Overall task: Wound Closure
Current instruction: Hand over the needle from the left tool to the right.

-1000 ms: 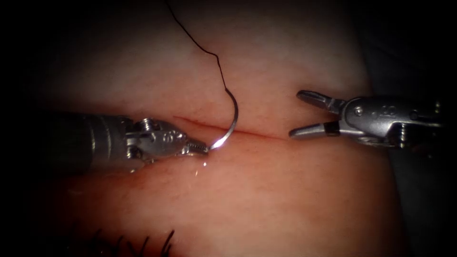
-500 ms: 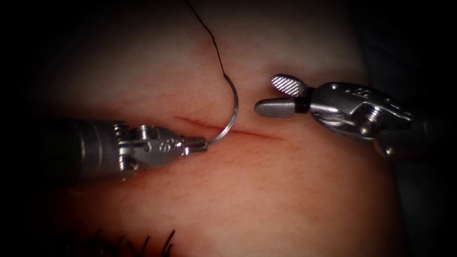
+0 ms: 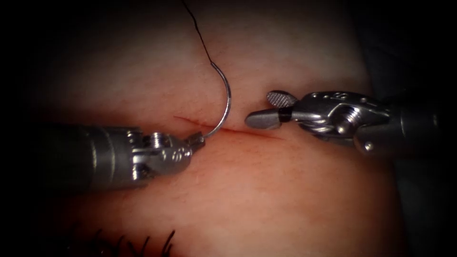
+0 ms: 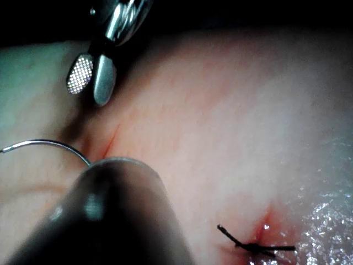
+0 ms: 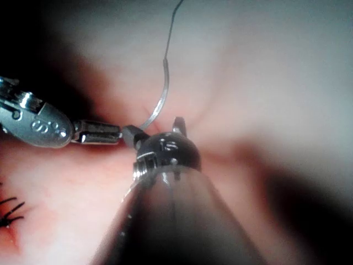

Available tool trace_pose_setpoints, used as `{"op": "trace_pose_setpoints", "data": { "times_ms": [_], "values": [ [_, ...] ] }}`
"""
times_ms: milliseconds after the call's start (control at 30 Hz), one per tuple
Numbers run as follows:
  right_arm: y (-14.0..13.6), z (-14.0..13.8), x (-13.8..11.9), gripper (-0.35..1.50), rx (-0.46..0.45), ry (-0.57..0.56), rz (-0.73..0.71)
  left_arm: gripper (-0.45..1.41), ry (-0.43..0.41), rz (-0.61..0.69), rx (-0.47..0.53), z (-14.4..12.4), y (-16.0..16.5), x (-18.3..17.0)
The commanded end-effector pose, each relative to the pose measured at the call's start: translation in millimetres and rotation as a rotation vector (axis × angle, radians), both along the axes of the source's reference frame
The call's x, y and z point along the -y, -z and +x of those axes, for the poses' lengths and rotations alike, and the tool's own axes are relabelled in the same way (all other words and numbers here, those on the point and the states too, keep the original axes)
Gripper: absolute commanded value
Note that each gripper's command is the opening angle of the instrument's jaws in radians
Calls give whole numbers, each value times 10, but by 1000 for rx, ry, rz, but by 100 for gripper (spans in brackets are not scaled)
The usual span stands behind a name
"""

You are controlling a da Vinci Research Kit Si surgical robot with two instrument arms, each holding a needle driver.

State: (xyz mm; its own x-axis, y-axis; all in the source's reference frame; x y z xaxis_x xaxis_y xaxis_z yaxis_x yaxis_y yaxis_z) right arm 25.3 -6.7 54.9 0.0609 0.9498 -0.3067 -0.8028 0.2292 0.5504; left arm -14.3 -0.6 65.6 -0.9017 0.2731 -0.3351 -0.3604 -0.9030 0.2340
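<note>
At the near edge of the endoscope view we noted dark cut ends of thread [image 3: 138, 240] standing up from the tissue [image 3: 266, 190]. The left wrist view showed a tied stitch [image 4: 255, 246] with short black tails, seated in a reddened spot of tissue beside a wet, glistening patch.

Next in, the left pincer [image 3: 196, 141] came from the left, lying low over the tissue just below the cut [image 3: 228, 129]. We recorded it clamped on the curved needle [image 3: 223, 107] at one end of the curve, apparently the pointed end. The right wrist view confirmed the grip: the left tool's jaws closed on the needle's lower end [image 5: 157, 113].

From that grip the needle crossed the cut and arched up over the tissue on the far side. We could not tell whether any of it touched the tissue; no part looked buried. Its far end carried the black thread [image 3: 196, 28], which ran up and away into the dark.

The right pincer [image 3: 264, 109] sat just to the right of the needle's arc, at the right end of the cut. Its jaws were a little apart, the ridged face of the upper one turned to the endoscope, and they held nothing. The left wrist view showed the same pair [image 4: 91, 77] apart over bare tissue, close to the needle [image 4: 47, 144] but not touching it.
</note>
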Motion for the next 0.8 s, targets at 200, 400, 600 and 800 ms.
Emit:
{"op": "trace_pose_setpoints", "data": {
  "times_ms": [200,400,600,800],
  "values": [
    [-10,23,-4,118,22,-27,-1,-45,-13,-85,-54,-12,-1,5],
    [-15,28,-7,118,28,-45,5,-45,-28,-146,-82,-13,6,8],
    [-17,38,-10,118,32,-54,5,-45,-38,-164,-104,-15,8,12],
    [-24,41,-13,118,30,-67,12,-45,-63,-186,-119,-18,12,16]
  ]
}}
